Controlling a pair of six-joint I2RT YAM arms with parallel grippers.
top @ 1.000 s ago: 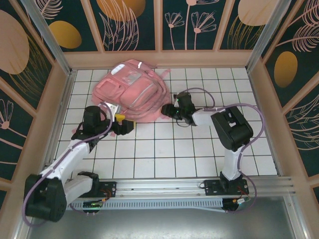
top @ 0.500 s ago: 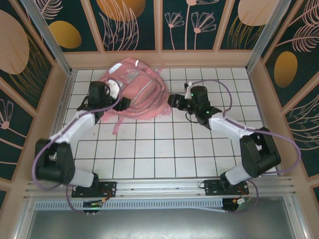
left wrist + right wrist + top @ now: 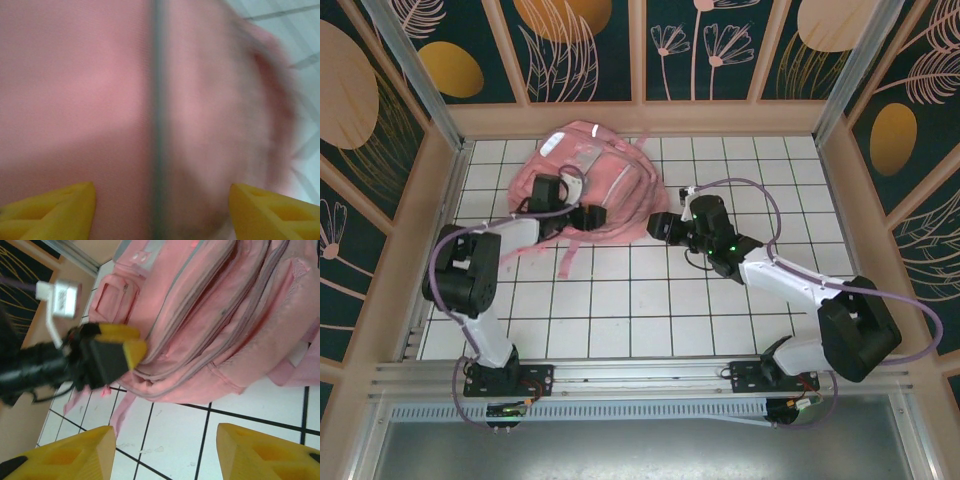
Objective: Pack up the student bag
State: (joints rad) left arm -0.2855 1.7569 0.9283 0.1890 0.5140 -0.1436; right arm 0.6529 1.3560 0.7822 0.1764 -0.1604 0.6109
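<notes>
The student bag [image 3: 595, 180] is a large pink backpack lying flat at the back of the tiled floor, with a loose strap [image 3: 569, 261] trailing toward me. My left gripper [image 3: 588, 217] is at the bag's near edge. In its wrist view the yellow fingertips [image 3: 52, 210] stand wide apart with blurred pink fabric and a grey zip line [image 3: 157, 100] close ahead, and I see nothing pinched. My right gripper [image 3: 656, 227] hovers open just right of the bag's near corner, over bare tile [image 3: 165, 455]. The bag [image 3: 225, 315] and the left gripper [image 3: 112, 352] lie ahead of it.
Wooden walls [image 3: 640, 118] box in the white tiled floor [image 3: 670, 310] at the back and both sides. The bag's strap [image 3: 120, 415] lies on the tiles on my side of the left gripper. Purple cables loop off both arms.
My left gripper has shifted right along the bag's near edge and its jaws have narrowed a little. The right gripper has risen beside the bag's corner.
</notes>
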